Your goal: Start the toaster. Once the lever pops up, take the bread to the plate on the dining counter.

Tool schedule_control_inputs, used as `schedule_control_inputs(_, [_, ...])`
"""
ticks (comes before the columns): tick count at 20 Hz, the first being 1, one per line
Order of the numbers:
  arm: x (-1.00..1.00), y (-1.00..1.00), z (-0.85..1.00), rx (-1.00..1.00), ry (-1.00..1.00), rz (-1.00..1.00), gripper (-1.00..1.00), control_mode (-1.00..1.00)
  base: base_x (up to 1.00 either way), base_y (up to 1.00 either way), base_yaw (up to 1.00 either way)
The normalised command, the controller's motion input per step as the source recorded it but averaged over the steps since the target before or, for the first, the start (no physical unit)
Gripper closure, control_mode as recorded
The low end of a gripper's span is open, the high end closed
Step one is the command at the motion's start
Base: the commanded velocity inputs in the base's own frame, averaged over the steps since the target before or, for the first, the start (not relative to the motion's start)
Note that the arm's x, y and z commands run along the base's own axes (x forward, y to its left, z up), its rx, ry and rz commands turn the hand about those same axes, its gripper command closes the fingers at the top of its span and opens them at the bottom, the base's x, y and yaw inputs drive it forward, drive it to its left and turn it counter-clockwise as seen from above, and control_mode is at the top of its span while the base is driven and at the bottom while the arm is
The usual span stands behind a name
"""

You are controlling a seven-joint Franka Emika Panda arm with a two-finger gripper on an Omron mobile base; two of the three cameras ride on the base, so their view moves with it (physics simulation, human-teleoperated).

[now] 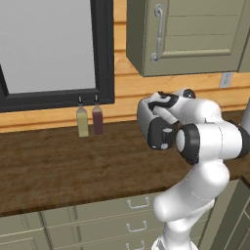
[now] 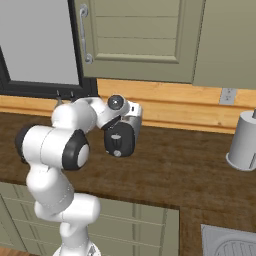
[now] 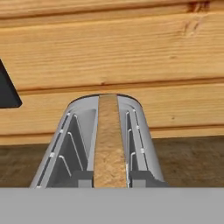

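1. Along the back of the counter (image 1: 73,171), against the plank wall (image 3: 131,52), stands the toaster (image 2: 120,139). Its glossy black end panel faces the counter's front edge and its silver body runs back toward the wall.
2. Open room: in the left base view a broad bare stretch of wood lies from the toaster's 9 o'clock round to its 7 o'clock, down to the front edge over the drawers (image 1: 132,202). In the right base view bare wood also runs toward 3 o'clock.
3. Edges and obstacles:
   - An olive upper cabinet (image 1: 195,34) hangs at 12 o'clock above the arm.
   - A black window frame (image 1: 105,49) sits at 10 o'clock.
   - Two bottles, one yellowish (image 1: 82,122) and one dark red (image 1: 97,120), stand side by side at the wall, at 9 o'clock from the toaster and well apart from it.
   - In the right base view a grey cylinder (image 2: 245,142) stands at 3 o'clock, and a sink (image 2: 230,242) fills the corner at 5 o'clock.
   - An outlet (image 2: 227,96) is on the wall at 2 o'clock.
4. The surface is dark wood grain and the wall is pale horizontal planks.
5. The pincer (image 1: 157,108) hangs over the toaster's top, clenched on the bread (image 3: 107,140).
6. In the hand view the bread is seen edge-on. Its long axis runs from 12 to 6 o'clock, parallel to the toaster's length, over a wire-lined slot.
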Motion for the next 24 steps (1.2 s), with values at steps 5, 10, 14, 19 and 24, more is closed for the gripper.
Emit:
schedule_control_inputs(5, [-0.43, 0.00, 0.23, 0.00, -0.25, 0.00, 1.00, -1.00, 0.00, 0.00, 0.00])
schedule_control_inputs(10, [-0.34, -0.03, 0.47, 0.00, -0.21, 0.00, 1.00, -1.00, 0.00, 0.00, 0.00])
schedule_control_inputs(14, [-0.41, 0.00, 0.48, 0.00, -0.11, 0.00, 1.00, -1.00, 0.00, 0.00, 0.00])
schedule_control_inputs(19, [-0.89, -0.02, 0.18, 0.00, -0.03, 0.00, 1.00, -1.00, 0.00, 0.00, 0.00])
schedule_control_inputs(24, [-0.43, 0.01, 0.91, -0.02, 0.01, 0.00, 1.00, -1.00, 0.00, 0.00, 0.00])
